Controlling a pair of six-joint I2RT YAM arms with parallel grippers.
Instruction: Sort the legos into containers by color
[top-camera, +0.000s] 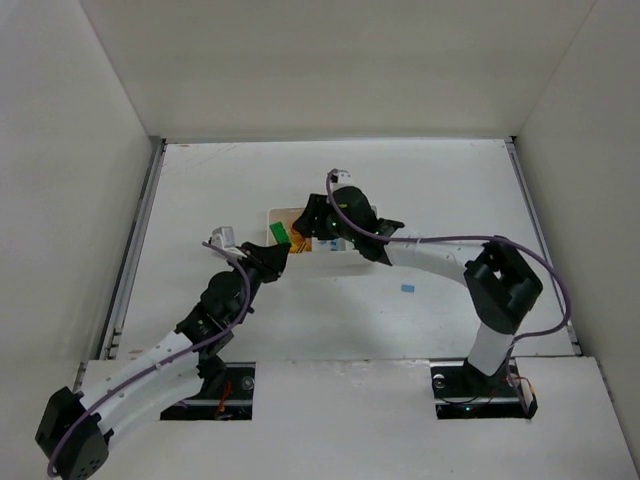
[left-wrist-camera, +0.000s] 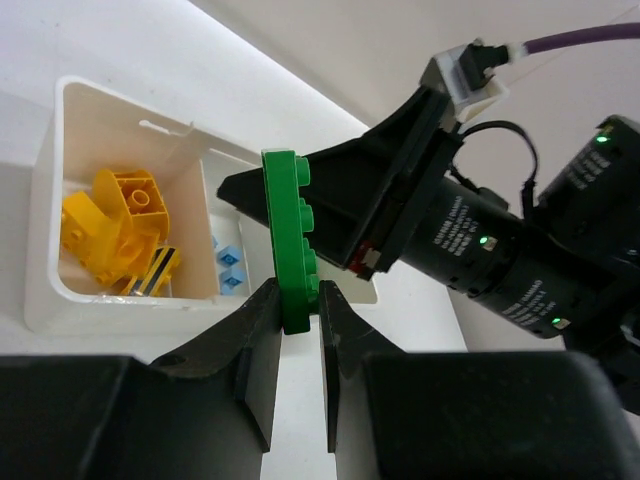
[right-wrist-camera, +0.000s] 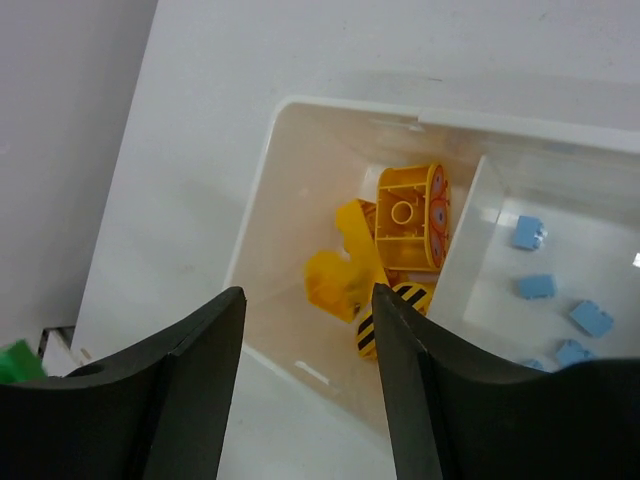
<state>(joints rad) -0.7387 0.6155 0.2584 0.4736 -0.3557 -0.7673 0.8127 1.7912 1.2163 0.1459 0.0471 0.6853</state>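
My left gripper (left-wrist-camera: 298, 300) is shut on the lower end of a flat green lego (left-wrist-camera: 290, 230) and holds it upright just in front of the white tray (left-wrist-camera: 120, 312). From above, the green lego (top-camera: 279, 233) sits at the tray's left end (top-camera: 272, 212). The left compartment holds several yellow legos (right-wrist-camera: 400, 225), one with black stripes (right-wrist-camera: 385, 310). Small pale blue legos (right-wrist-camera: 537, 286) lie in the middle compartment. My right gripper (right-wrist-camera: 305, 295) hangs open and empty over the left compartment's right side. The third compartment is hidden by the right arm.
One pale blue piece (top-camera: 407, 288) lies on the table to the right of the tray. The right arm's wrist and camera (left-wrist-camera: 470, 240) crowd close behind the green lego. White walls enclose the table on three sides.
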